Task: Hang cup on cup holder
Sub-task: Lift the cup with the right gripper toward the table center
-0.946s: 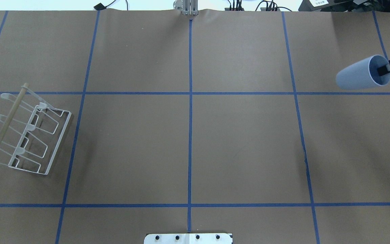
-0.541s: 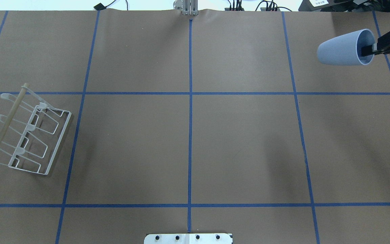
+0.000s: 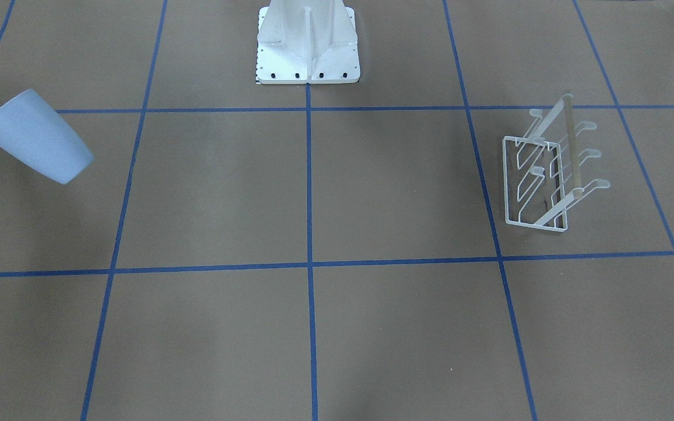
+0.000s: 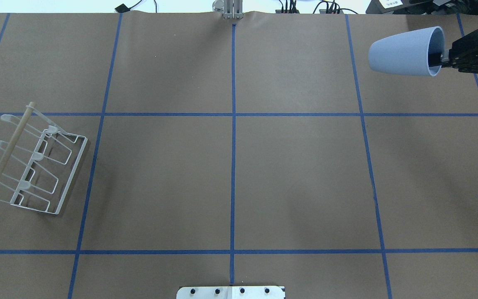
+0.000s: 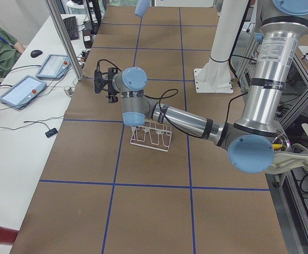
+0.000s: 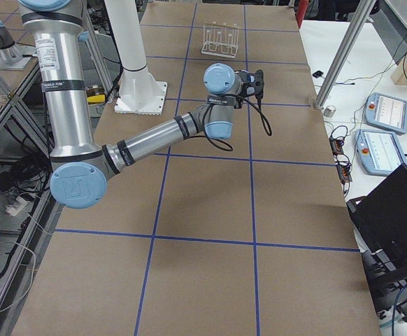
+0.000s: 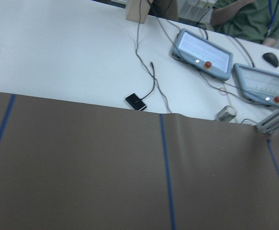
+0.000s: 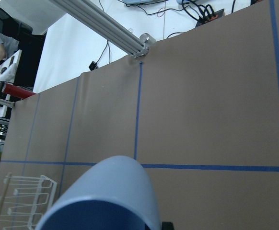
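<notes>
The pale blue cup (image 4: 405, 52) hangs in the air on its side at the far right, mouth toward my right gripper (image 4: 440, 59). The gripper is shut on the cup's rim, with one finger inside the mouth. The cup also shows in the front view (image 3: 35, 137) and fills the bottom of the right wrist view (image 8: 110, 196). The white wire cup holder (image 4: 35, 162) with its wooden rod stands at the far left, a full table width away. My left gripper (image 5: 98, 82) hovers above the table near the rack; it is open.
The white robot base pedestal (image 3: 308, 44) stands at the middle of the near edge. Blue tape lines grid the brown table (image 4: 230, 166). Tablets and cables (image 7: 202, 48) lie on the white bench beyond the far edge.
My right gripper has carried the cup toward the far edge and to the left. The cup has turned more level. The rack has not moved.
</notes>
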`<state>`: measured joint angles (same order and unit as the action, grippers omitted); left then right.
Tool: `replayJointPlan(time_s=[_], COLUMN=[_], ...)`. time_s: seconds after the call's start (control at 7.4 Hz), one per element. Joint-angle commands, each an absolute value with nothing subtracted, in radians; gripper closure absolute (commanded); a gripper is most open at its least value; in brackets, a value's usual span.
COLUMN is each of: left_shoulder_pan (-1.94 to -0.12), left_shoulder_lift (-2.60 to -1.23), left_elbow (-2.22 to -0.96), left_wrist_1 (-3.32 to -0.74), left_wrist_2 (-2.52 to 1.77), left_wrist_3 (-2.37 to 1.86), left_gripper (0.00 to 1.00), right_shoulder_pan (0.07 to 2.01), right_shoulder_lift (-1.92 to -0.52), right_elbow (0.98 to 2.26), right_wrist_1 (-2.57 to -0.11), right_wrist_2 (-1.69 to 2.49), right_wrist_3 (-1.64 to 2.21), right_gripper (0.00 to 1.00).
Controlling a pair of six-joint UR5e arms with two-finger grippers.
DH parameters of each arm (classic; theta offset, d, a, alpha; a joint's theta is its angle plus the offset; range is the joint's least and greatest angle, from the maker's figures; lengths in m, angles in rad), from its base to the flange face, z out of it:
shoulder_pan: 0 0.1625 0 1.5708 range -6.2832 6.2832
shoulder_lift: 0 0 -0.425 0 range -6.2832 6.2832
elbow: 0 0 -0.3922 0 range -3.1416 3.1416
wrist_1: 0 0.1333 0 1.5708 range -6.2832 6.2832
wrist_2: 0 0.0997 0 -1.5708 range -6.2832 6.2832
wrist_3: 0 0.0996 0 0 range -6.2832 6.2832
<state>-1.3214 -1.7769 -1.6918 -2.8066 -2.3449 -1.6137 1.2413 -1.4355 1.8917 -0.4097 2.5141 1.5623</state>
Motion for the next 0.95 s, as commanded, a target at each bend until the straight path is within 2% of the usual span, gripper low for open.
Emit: replayJointPlan(time_s=[0.0, 0.27, 0.54, 0.81], left_shoulder_pan=[-1.2, -1.084, -0.999, -0.838], left_shoulder_lift=[-1.839, -1.88, -1.951, -1.963], left_elbow=[-1.776, -1.863, -1.923, -2.012], left_wrist_1=[-2.865, -2.872, -2.873, -2.879], left_wrist_2=[-2.344, -2.336, -2.275, -2.043], left_wrist_3=[-1.953, -2.054, -2.109, -2.132], left_gripper=[0.03, 0.03, 0.03, 0.05], right_shoulder_pan=[1.201, 1.145, 1.027, 0.934], right_shoulder_lift=[-1.39, -1.309, -1.299, -1.299], right_elbow=[1.894, 1.899, 1.908, 1.911], right_wrist_1=[-0.231, -0.115, 0.028, 0.121], right_wrist_2=[2.516, 2.493, 2.34, 2.202], right_wrist_3=[1.828, 1.973, 2.051, 2.072], right_gripper=[1.0, 1.0, 1.0, 1.0])
